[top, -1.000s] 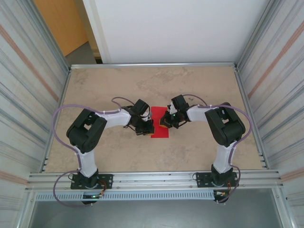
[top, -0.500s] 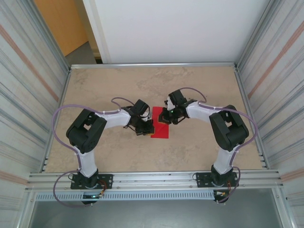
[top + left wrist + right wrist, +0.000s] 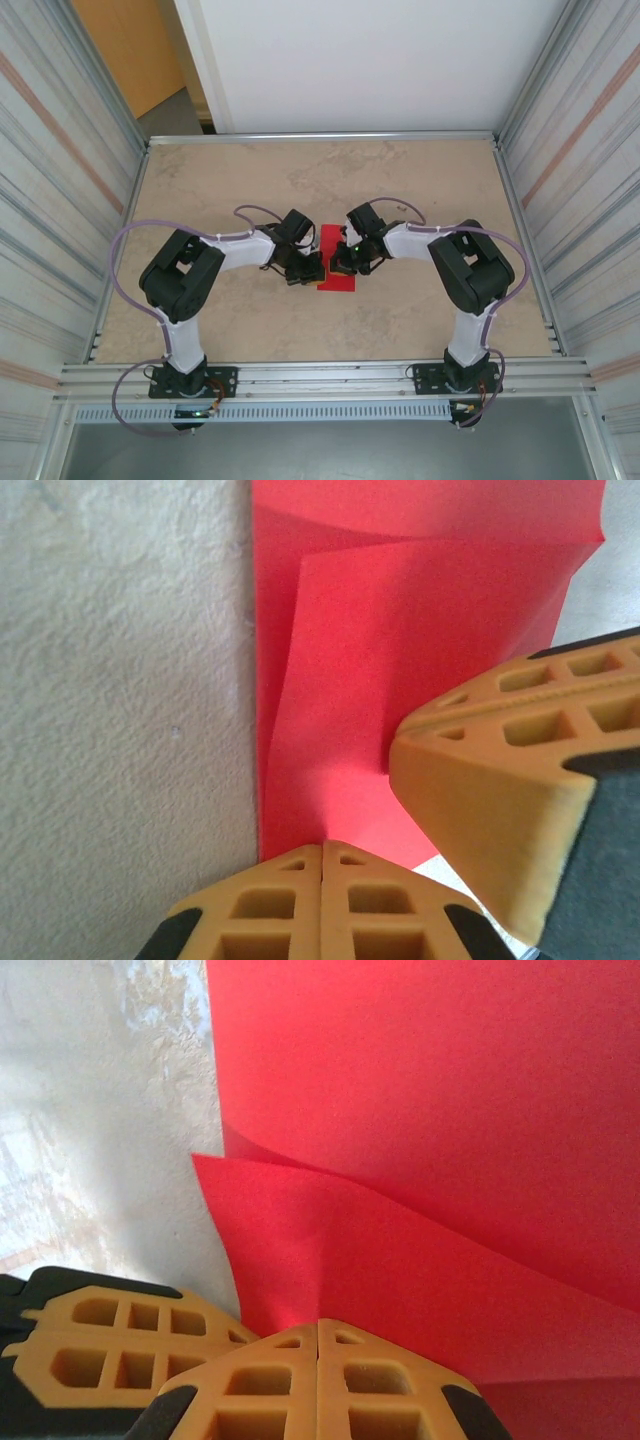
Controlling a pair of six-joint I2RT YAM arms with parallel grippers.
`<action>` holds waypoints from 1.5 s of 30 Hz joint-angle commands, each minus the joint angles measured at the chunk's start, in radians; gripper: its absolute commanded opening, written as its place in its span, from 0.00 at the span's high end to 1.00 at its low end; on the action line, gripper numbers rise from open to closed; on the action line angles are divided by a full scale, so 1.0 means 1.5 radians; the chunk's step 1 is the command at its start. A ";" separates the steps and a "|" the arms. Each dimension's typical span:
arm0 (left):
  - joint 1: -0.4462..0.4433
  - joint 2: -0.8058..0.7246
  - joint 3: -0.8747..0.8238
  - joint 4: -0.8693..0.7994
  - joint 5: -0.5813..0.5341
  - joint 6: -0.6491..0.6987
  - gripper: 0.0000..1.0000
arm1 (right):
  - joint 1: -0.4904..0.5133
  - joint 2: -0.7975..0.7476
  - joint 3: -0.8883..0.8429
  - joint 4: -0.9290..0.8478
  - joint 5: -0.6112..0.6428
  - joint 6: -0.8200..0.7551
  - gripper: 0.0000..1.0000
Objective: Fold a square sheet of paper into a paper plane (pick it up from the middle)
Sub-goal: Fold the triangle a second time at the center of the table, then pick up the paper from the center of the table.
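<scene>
Top external view showed the square sheet of paper (image 3: 338,281) at frame centre, only partly folded, no dart yet; right gripper (image 3: 345,265) pinched shut on a raised flap, left gripper (image 3: 316,270) closed, pressing its edge.

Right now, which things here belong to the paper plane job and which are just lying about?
Job: red paper, partly folded; left pincer; right pincer.
Not part of it: table; purple cables; metal side walls.
</scene>
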 commanded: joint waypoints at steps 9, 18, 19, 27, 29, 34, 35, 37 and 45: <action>0.001 0.016 -0.071 -0.067 -0.035 -0.020 1.00 | -0.167 0.004 -0.038 0.025 0.011 -0.006 0.97; 0.001 -0.021 -0.006 -0.070 -0.014 -0.017 1.00 | -0.192 -0.063 0.002 -0.045 0.025 -0.029 0.94; 0.001 -0.027 0.008 -0.068 -0.011 -0.016 0.99 | -0.185 -0.076 -0.004 -0.050 0.031 -0.025 0.93; 0.024 -0.040 0.055 -0.013 -0.007 -0.015 0.85 | -0.097 -0.156 -0.084 -0.021 0.065 0.091 0.71; 0.034 -0.024 0.059 0.003 0.008 -0.017 0.84 | -0.076 -0.161 -0.100 -0.003 0.069 0.122 0.67; 0.045 0.020 0.079 0.020 0.014 -0.017 0.83 | -0.052 -0.148 -0.113 0.039 0.065 0.171 0.63; 0.046 0.028 0.082 0.022 0.012 -0.019 0.83 | -0.050 -0.142 -0.112 0.045 0.063 0.177 0.63; 0.048 0.038 0.083 0.027 0.007 -0.026 0.83 | -0.049 -0.137 -0.112 0.055 0.062 0.189 0.64; 0.050 0.056 0.062 0.012 -0.019 -0.060 0.85 | -0.050 -0.117 -0.104 0.077 0.073 0.220 0.66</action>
